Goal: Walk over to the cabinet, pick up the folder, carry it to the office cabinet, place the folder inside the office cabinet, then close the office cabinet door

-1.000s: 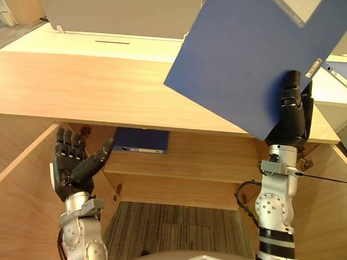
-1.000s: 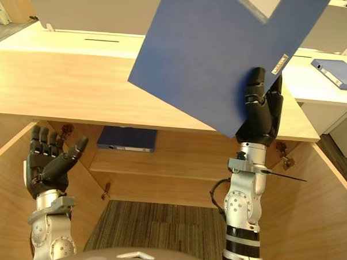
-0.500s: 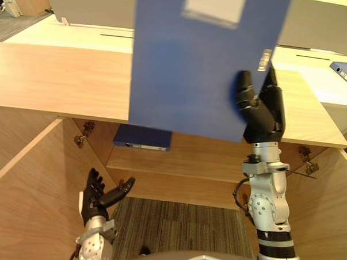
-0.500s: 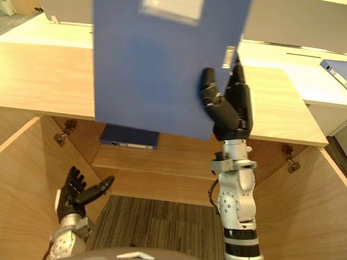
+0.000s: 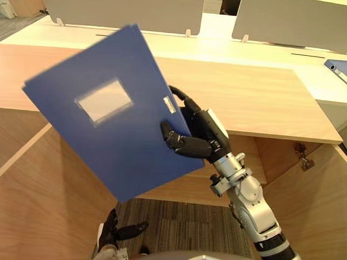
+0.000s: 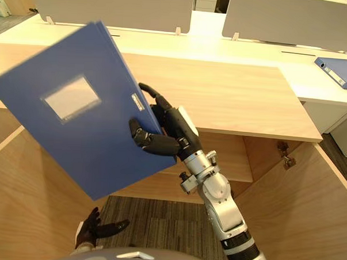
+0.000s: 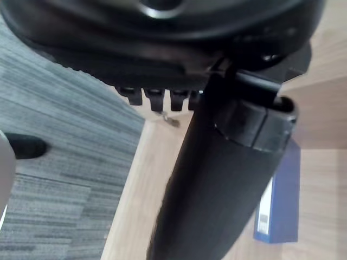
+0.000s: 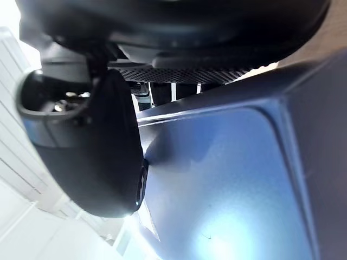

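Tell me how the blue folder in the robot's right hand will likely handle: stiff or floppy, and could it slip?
Probably stiff: the blue folder looks flat though the right hand grips just one edge. Likely light, since that edge grip holds it tilted aloft. It might pivot or slip: the cover looks smooth and most of it hangs beyond the fingers.

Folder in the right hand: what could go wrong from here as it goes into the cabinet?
1. The right hand grips the folder at one edge only, and it is tilted; it could slip or swing. The left hand hangs low and open, giving no support.
2. In the eye views the folder overlaps the cabinet top; its corners may catch that edge or the open left door on the way in.
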`<state>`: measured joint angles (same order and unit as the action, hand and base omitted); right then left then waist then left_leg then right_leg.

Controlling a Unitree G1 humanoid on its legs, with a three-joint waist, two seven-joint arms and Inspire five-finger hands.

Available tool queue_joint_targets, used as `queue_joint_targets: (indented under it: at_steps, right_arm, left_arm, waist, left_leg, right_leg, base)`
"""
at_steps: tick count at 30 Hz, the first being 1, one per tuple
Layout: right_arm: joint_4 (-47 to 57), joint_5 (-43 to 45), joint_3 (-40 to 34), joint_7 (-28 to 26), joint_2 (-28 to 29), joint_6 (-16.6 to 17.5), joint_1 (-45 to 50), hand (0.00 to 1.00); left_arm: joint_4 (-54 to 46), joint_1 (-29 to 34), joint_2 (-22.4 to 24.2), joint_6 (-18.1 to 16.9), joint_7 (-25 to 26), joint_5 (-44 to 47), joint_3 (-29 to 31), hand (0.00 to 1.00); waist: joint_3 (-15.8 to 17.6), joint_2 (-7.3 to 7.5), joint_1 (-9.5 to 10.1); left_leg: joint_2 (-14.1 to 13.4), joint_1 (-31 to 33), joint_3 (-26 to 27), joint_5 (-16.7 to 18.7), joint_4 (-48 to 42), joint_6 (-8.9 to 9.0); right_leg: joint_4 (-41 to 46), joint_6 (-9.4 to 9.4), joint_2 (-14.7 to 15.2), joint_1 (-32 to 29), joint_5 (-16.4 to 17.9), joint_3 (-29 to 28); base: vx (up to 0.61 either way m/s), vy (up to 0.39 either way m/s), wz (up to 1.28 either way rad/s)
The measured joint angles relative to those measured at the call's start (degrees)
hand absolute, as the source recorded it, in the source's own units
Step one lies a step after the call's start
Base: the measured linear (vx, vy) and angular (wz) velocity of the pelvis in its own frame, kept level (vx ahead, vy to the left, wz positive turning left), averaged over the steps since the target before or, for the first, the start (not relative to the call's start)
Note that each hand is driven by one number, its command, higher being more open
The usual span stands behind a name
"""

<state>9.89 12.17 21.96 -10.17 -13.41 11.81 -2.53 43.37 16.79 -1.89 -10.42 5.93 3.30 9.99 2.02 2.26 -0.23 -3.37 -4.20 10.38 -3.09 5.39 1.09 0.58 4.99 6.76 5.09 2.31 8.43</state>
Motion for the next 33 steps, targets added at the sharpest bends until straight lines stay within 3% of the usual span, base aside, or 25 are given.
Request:
queue_joint_targets:
  at_steps: [5,7,8,11,14,17,21,25,28,33]
  right_arm:
    - [-6.8,-5.8,5.4,1.0,-3.3,-0.7,-0.2,0.00]
    - [-7.6,-8.4,7.1,0.9,-5.1,-0.7,-1.4,0.00]
    - [-8.3,-10.2,7.5,0.9,-5.2,-0.6,-4.3,0.00]
    - [-9.7,-13.8,9.8,1.5,-5.7,-0.5,-11.6,0.00]
    - [-11.9,-14.8,10.7,3.3,-6.5,-0.6,-14.7,0.00]
    - [-12.0,-16.8,10.7,4.0,-8.0,-2.1,-14.6,0.00]
    - [-10.4,-16.8,9.9,4.6,-8.7,-2.6,-14.4,0.00]
    - [-4.6,-16.1,6.4,5.6,-8.2,-2.7,-14.3,0.00]
    - [-1.7,-10.6,1.3,6.5,-4.1,-2.7,-13.8,0.00]
    - [3.7,-0.6,-14.1,11.7,6.5,-1.8,-12.3,0.00]
  left_arm:
    - [5.4,-3.8,-2.2,0.3,0.0,-1.8,-0.2,1.00]
    - [5.5,-5.6,-2.4,0.6,0.2,-1.8,-0.2,1.00]
    - [5.6,-8.2,-2.5,0.5,0.4,-1.7,-0.3,1.00]
    - [5.9,-13.5,-3.2,0.5,0.6,-1.6,-0.9,1.00]
    - [5.7,-17.3,-3.5,0.4,0.7,-1.2,-1.4,1.00]
    - [5.0,-18.4,-3.6,0.5,0.9,-1.1,-1.9,1.00]
    - [0.6,-18.5,-3.6,0.5,1.1,0.3,-1.8,1.00]
    - [-3.7,-20.1,-2.1,0.5,1.0,0.6,-1.8,1.00]
    - [-8.3,-21.7,-0.9,0.5,0.3,0.7,-1.9,1.00]
    - [-33.0,-14.1,2.0,0.9,-0.5,0.7,-4.3,1.00]
  waist:
    - [2.6,-0.59,0.24]
    - [6.1,-0.99,0.35]
    - [9.3,-1.17,0.35]
    - [14.8,-1.73,0.43]
    - [17.1,-2.66,0.84]
    - [19.7,-2.99,1.25]
    - [20.0,-3.06,1.58]
    - [20.7,-3.28,2.06]
    - [21.0,-3.30,2.30]
    - [22.7,-4.21,3.17]
  left_leg:
    - [-0.8,1.5,1.0,-0.3,-0.3,0.48]
    - [-1.1,3.7,1.6,-0.5,-1.4,0.49]
    - [-1.8,9.1,1.7,1.4,-7.4,0.22]
    - [-3.3,18.7,1.1,5.3,-19.2,-0.11]
    - [-4.4,29.0,-0.2,7.8,-28.3,-0.01]
    - [-5.1,34.6,-0.8,9.3,-33.4,0.36]
    - [-6.6,42.7,-1.9,11.3,-40.4,0.51]
    - [-8.3,50.0,-2.3,13.5,-47.7,0.01]
    - [-8.8,55.0,-2.9,15.4,-52.8,-0.19]
    - [-8.1,61.1,-4.7,17.7,-59.2,-0.57]
  right_leg:
    - [0.6,-0.50,-0.7,-2.4,-0.3,-1.2]
    - [3.5,-0.96,-0.7,-5.6,0.0,-2.1]
    - [8.3,-1.36,-0.6,-10.7,0.7,-2.6]
    - [17.6,-1.87,-0.3,-19.2,3.4,-2.8]
    - [25.5,-2.26,0.0,-28.5,6.2,-2.5]
    - [31.0,-2.51,0.3,-34.2,7.8,-2.5]
    - [37.9,-2.88,0.5,-42.0,10.3,-2.3]
    - [44.6,-3.43,0.4,-49.1,12.3,-2.5]
    - [49.4,-3.44,0.7,-53.9,14.0,-2.7]
    - [56.6,-3.26,2.3,-59.2,17.4,-2.7]
  base:
    - [-0.03,-0.010,-0.11]
    - [-0.08,-0.009,-0.20]
    - [-0.16,-0.007,-0.12]
    - [-0.19,-0.013,-0.02]
    - [-0.23,-0.043,0.12]
    - [-0.18,-0.023,0.04]
    - [-0.13,-0.025,0.01]
    - [-0.08,0.009,-0.07]
    - [-0.05,0.026,0.00]
    - [-0.02,0.009,0.13]
